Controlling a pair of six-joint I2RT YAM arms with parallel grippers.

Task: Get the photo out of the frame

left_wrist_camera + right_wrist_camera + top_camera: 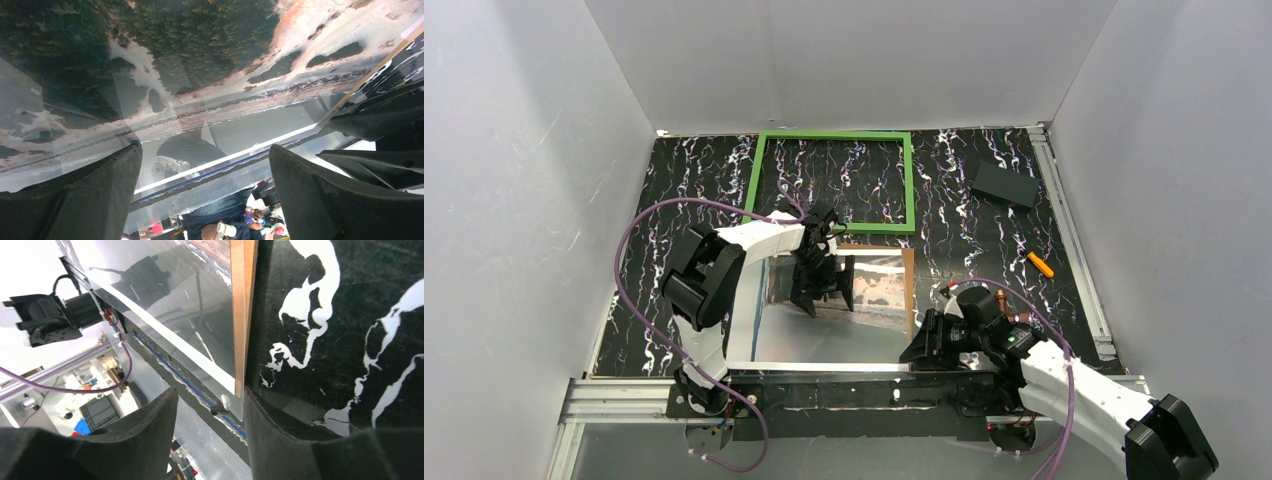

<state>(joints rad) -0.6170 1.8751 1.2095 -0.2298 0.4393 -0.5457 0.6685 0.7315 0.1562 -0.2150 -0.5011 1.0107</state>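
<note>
A: Progress?
B: Frame [910,180] lies empty at the bench's [984,240] far side. Photo [879,290] sits nearer you on brown backing [910,285], likely still to lift; left tool [824,298] spread above it, right tool [921,345] agape at its corner.

photo [879,290] partly hidden by left end effector [824,293], orange obj [1040,264] unclear

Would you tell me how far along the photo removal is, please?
Done: the thin bright green rectangular frame lies empty at the far side, the marbled table showing through it. In hand: the white-bordered photo lies nearer on its brown fibreboard backing, seemingly under a glossy clear sheet. The left gripper hovers open above it, and the right gripper is open at its near right corner. Left: perhaps lifting the photo free.
</note>
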